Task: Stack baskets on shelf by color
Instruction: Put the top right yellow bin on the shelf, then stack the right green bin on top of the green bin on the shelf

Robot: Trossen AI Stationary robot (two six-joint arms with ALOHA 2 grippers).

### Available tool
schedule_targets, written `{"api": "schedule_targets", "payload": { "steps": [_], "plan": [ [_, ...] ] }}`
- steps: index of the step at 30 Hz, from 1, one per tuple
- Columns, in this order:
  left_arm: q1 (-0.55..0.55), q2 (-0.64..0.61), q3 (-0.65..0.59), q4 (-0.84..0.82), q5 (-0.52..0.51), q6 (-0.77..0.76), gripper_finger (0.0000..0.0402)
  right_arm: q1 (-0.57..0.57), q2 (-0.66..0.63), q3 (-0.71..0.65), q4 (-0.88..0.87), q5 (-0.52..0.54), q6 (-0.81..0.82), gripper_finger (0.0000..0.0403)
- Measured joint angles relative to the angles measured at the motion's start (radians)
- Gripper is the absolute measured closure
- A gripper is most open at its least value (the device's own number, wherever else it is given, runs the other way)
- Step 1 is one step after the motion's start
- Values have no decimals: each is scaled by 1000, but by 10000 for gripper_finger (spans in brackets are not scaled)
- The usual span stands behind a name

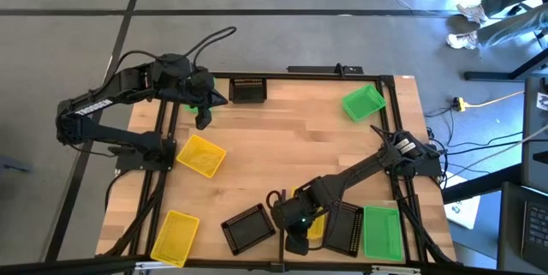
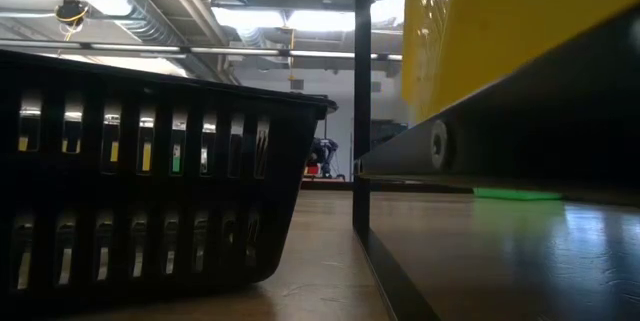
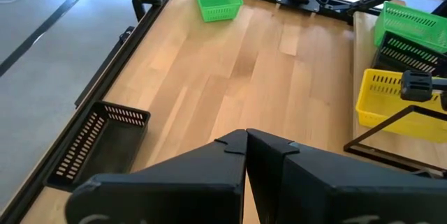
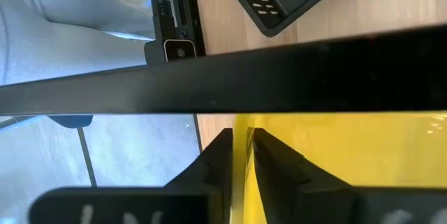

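1. The right gripper (image 1: 298,224) sits low in the overhead frame, just right of centre, over a yellow basket (image 1: 310,221) at the table's near edge.
2. In its wrist camera the two fingers (image 4: 218,155) stand a sliver apart, with the yellow basket wall (image 4: 246,147) running between them; whether they pinch it or have let go, I cannot tell.
3. A black basket (image 1: 249,227) lies just left of that gripper; another black basket (image 1: 345,226) and a green basket (image 1: 382,232) lie just right.
4. The left gripper (image 1: 204,108) hangs at upper left, fingers pressed together, holding nothing.
5. Two more yellow baskets (image 1: 201,155) lie on the left half of the table.
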Motion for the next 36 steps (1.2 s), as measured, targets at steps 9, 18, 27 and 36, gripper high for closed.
{"api": "schedule_targets", "payload": {
  "steps": [9, 18, 27, 36],
  "plan": [
    [0, 0, 0, 0, 0, 0, 401, 0, 0, 0, 54, -45, 9, 341],
    [0, 0, 0, 0, 0, 0, 401, 0, -3, 0, 53, -58, 48, 341],
    [0, 0, 0, 0, 0, 0, 401, 0, -73, -1, 49, -25, 104, 341],
    [0, 0, 0, 0, -1, -1, 401, -15, -181, 0, 20, 117, 99, 341]
  ]
}}
